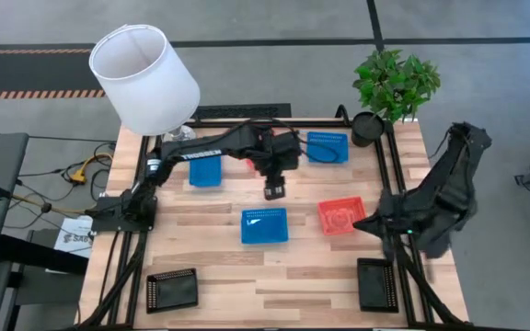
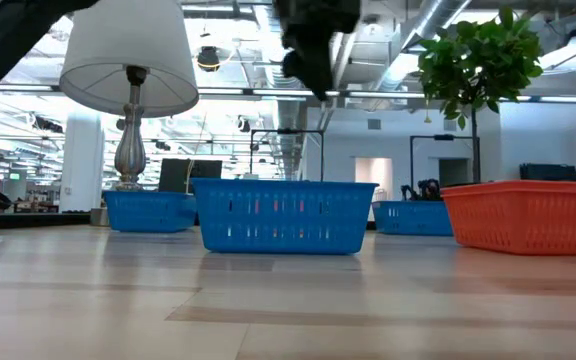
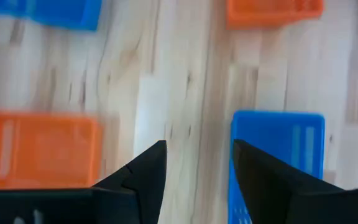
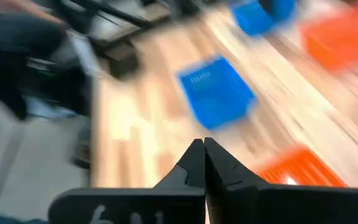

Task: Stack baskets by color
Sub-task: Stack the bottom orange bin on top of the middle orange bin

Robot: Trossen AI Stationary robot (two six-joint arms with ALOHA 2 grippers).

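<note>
While the sorting is plainly unfinished, we find the baskets spread singly across the table (image 1: pixel 247 276) and not yet gathered by colour. Three blue ones lie apart: one at the centre front (image 1: pixel 264 225), one at the left rear (image 1: pixel 205 171) and one at the right rear (image 1: pixel 327 147). A red-orange basket (image 1: pixel 341 216) sits just right of the centre blue one, and a second red-orange one (image 1: pixel 247 165) shows only partly under the left arm. Two black baskets rest at the front corners, left (image 1: pixel 171 291) and right (image 1: pixel 376 284).

The left gripper (image 1: pixel 275 190) hangs over bare wood between the rear baskets and the centre blue one. Its fingers (image 3: pixel 143 177) stand spread with nothing between them, which we judge suits an approach to a basket rim, likely a blue one.

The right gripper (image 4: pixel 202 163) is moving just right of the front red-orange basket, its fingers pressed together and empty; we judge it clear of the left arm's work.

The white lampshade (image 1: pixel 145 78) and potted plant (image 1: pixel 394 87) stand at the rear, off the working area.
</note>
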